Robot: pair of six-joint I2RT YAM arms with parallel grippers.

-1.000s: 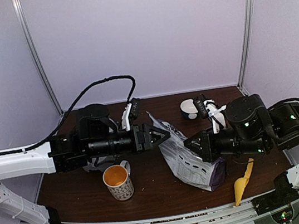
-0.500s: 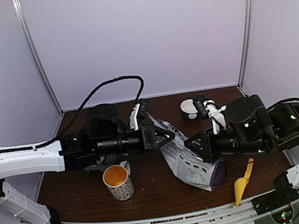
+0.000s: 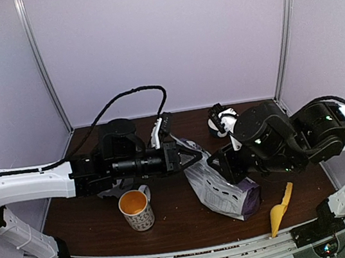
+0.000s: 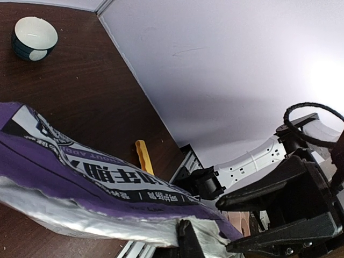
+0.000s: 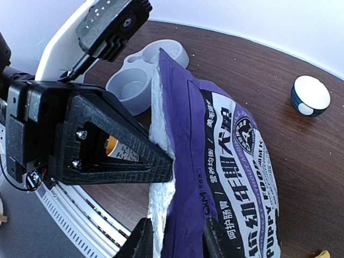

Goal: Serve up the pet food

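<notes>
left pincer [image 3: 196, 156]: shut tight on top edge of purple puppy food bag [image 3: 226, 191] | right pincer [image 5: 177, 239]: 2 fingers a bit apart around bag edge, maybe loose | bag: standing upright on brown table [image 3: 89, 226] between both arms | kibble: hidden

One bag [image 3: 224, 189], one mug [image 3: 136, 210], one scoop [image 3: 280, 210], one bowl [image 5: 310, 95], one feeder [image 5: 145, 75]

Both arms are reaching in toward the middle, forearms running pretty much level. Left gripper [image 3: 196, 156] is pointing right, jaws pinching shut on the top edge of the pet food bag [image 3: 224, 192]. Right gripper [image 5: 177, 239] is facing it, fingers [image 5: 141, 239] standing apart and straddling that same edge.
</notes>
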